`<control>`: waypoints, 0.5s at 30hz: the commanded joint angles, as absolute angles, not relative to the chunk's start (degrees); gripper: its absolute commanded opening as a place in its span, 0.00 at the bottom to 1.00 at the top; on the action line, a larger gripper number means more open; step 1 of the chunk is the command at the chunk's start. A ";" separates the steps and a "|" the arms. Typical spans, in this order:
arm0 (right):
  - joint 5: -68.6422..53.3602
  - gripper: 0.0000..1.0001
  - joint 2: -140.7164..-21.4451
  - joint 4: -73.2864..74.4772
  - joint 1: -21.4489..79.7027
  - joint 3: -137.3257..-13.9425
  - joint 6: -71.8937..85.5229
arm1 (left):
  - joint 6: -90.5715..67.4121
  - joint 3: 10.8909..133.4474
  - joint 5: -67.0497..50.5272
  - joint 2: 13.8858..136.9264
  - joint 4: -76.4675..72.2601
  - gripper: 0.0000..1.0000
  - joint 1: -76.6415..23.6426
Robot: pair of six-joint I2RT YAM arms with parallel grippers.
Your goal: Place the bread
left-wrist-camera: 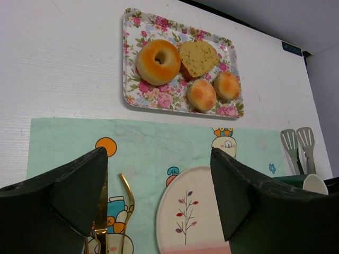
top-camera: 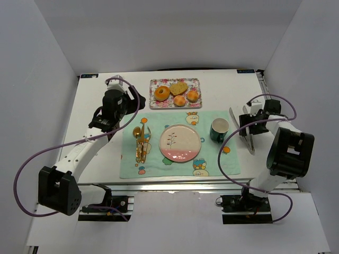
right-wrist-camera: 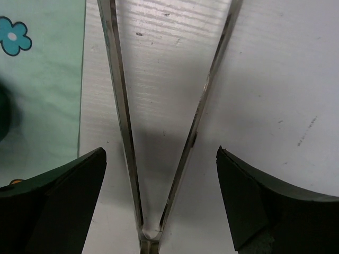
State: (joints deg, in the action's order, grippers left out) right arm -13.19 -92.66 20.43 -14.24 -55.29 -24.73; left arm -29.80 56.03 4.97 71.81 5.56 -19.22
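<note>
My right claw [right-wrist-camera: 161, 177] gapes astride the tongs [right-wrist-camera: 119, 106], right of the plate [top-camera: 180, 143]; their tips run off frame. My left claw [left-wrist-camera: 159, 193], spread empty, hovers left of the plate. Bread [top-camera: 179, 88] sits on the tray [top-camera: 175, 106] beyond the plate. White table [top-camera: 222, 90], white walls [top-camera: 169, 32].

Tongs [right-wrist-camera: 121, 106] polished metal; plate [top-camera: 180, 143] glossy glazed; cutlery [top-camera: 140, 148] shiny gold metal; table [right-wrist-camera: 275, 79] matt, faintly ribbed

Right wrist cam: the thin steel tongs [right-wrist-camera: 124, 132] run off the top edge, so I can't see their paddle ends there, and the hinge is clipped at the bottom. Left wrist cam: the pink-and-white round plate [left-wrist-camera: 185, 211] is cut by the bottom edge. The gold cutlery [left-wrist-camera: 130, 201] sits half behind the left gripper's fingers [left-wrist-camera: 63, 196], and the dark green mug [left-wrist-camera: 316, 183] is mostly hidden too. Overhead, the cutlery is small, but I can make out a spoon.
</note>
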 commanded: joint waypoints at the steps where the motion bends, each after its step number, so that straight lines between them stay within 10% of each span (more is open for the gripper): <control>1: -14.68 0.88 -94.04 19.25 -13.97 -56.16 -27.68 | -29.88 55.46 4.83 71.02 5.54 0.88 -18.81; 15: -9.32 0.80 -97.29 19.86 -13.01 -51.24 -34.37 | -29.36 55.19 5.36 71.02 5.89 0.88 -18.72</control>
State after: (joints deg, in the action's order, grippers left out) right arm -11.38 -96.47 19.07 -13.37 -54.06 -31.75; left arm -29.80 55.31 5.10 71.90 5.87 -19.18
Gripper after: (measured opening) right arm 0.807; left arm 0.876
